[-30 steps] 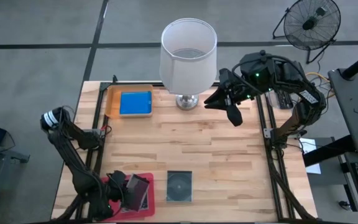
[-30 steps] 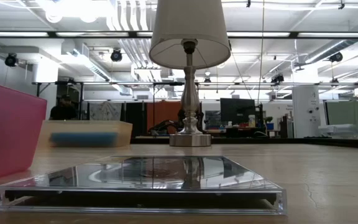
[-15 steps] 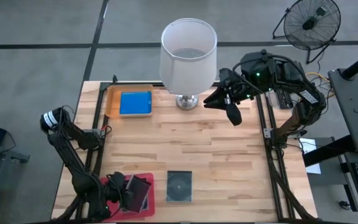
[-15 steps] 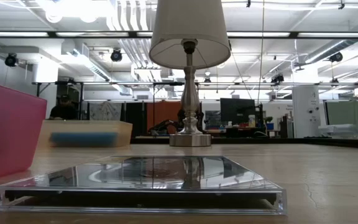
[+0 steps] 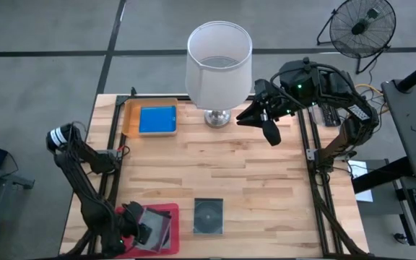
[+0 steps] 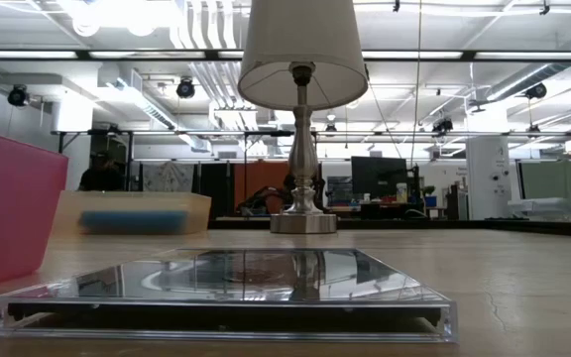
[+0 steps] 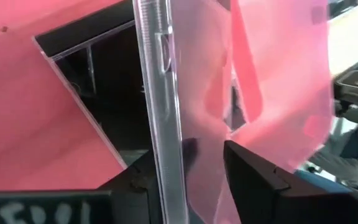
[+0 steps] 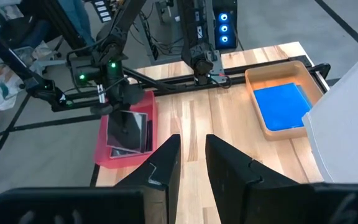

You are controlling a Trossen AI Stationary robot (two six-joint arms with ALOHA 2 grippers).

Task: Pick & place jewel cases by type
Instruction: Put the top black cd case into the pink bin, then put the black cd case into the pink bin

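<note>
Over the pink tray (image 5: 170, 211) at the table's near left corner, the left gripper (image 5: 141, 230) has just spread its fingers, dropping a grey disc case (image 5: 157, 225) onto the stack inside. One grey case (image 5: 209, 215) waits on the wood; one blue case (image 5: 157, 119) shows in the orange tray (image 5: 130, 115). Right gripper (image 5: 269, 124) hovers narrowly parted, empty.

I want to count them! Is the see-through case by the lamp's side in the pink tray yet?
No, out. The clear case lies flat on the table, beside the pink tray.

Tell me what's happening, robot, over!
Left gripper open over grey case in pink tray. Right gripper waiting by lamp. Loose grey case on table. Nothing in the way.
</note>
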